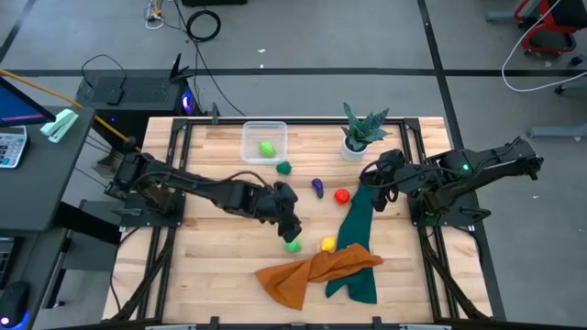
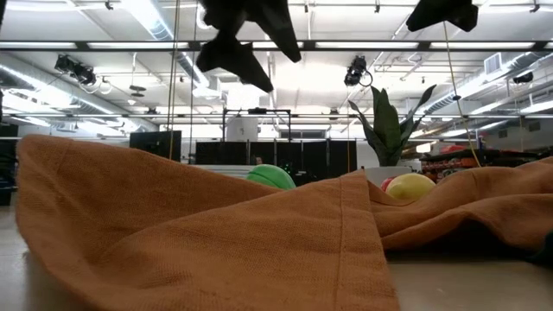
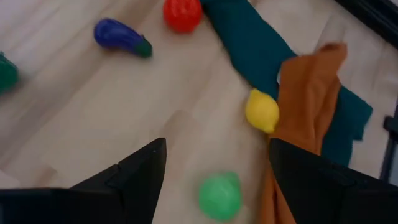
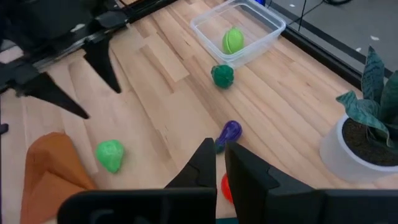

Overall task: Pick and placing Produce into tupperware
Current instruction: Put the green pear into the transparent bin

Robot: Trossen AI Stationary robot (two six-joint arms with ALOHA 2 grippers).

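Left gripper [image 1: 292,229] hangs above the light green piece [image 1: 293,245] at lower centre of the high view, jaws wide apart, nothing held. In the left wrist view that piece [image 3: 219,195] sits between the two dark fingers [image 3: 140,177], a bit toward the right one. Step in hand looks like the pick of this piece.

To do it well: centre over the piece first, drop straight down, close only when both fingers bracket it. It is round and will likely roll if one finger hits first. Keep clear of the orange cloth [image 1: 312,270] just beside it, and of the yellow piece [image 1: 327,244] nearby.

Tupperware [image 1: 264,142] is at upper centre, with one light green piece [image 1: 267,148] inside. Dark green piece [image 1: 284,168] lies just outside its lower right corner; purple piece [image 1: 317,188] and red piece [image 1: 341,195] are mid-table by the teal cloth [image 1: 353,243].

Right gripper [image 1: 374,179] waits near the potted plant [image 1: 359,133], jaws together, empty.
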